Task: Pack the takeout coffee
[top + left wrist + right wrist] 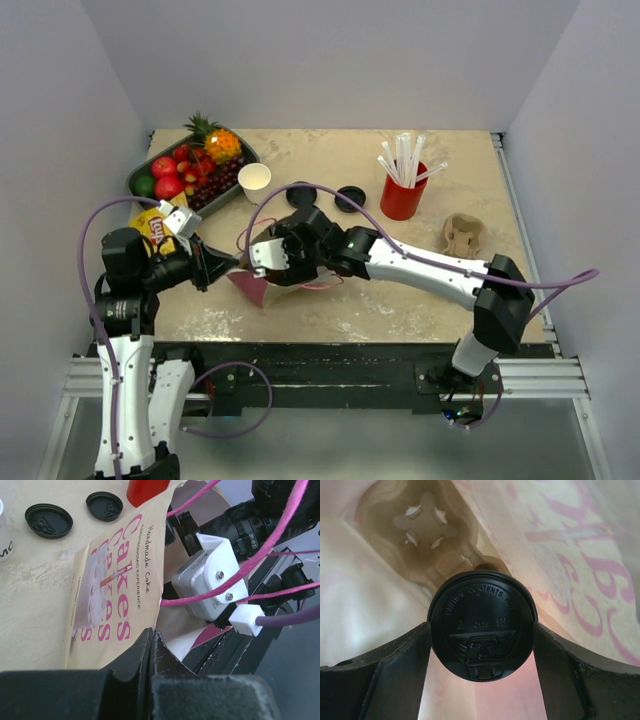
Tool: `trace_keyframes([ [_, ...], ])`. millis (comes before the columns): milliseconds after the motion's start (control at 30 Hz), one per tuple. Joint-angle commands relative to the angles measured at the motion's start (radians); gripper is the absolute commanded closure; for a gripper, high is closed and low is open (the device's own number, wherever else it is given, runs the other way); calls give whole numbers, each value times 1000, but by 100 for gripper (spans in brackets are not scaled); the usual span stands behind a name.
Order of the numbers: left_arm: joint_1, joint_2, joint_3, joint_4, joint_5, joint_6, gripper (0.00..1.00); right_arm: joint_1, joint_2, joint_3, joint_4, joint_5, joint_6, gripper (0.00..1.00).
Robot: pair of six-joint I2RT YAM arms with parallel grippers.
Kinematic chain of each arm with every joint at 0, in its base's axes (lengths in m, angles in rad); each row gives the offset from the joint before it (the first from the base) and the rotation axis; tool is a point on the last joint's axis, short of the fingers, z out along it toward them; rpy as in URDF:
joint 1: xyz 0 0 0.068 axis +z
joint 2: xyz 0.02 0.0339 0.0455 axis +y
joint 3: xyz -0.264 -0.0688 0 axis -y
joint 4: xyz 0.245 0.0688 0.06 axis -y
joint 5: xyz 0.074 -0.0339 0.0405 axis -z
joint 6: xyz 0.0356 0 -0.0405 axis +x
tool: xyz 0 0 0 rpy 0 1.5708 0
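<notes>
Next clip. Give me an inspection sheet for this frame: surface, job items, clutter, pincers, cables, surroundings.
Surface: beige marbled table, no spills seen.
Job's things: capped cup inside the paper bag, above a cardboard carrier; open white cup and two loose black lids on the table.
Clutter: fruit tray, chip bag, red cup of straws, second carrier.
Pincers: left pincer shut on the bag's edge; right pincer shut on the capped cup.
Cables: purple cables loop off both arms; strands cross the bag's mouth.
Surroundings: plain grey walls; black beam and metal rails along the table's front edge.
</notes>
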Motion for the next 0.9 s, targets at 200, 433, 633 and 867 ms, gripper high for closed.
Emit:
trace_keyframes([
  [200, 7, 95, 62, -54, -48, 88, 100, -123, 152, 204, -24, -117, 278, 100],
  [433, 7, 140, 86, -49, -85, 83, 100, -129, 215, 265, -52, -192, 394, 100],
  [633, 7, 152, 99, -14, -118, 37, 100, -129, 310, 358, -165, -233, 478, 100],
  [867, 8, 137, 109, -5, -135, 15, 100, -129, 324, 323, -152, -157, 621, 100],
])
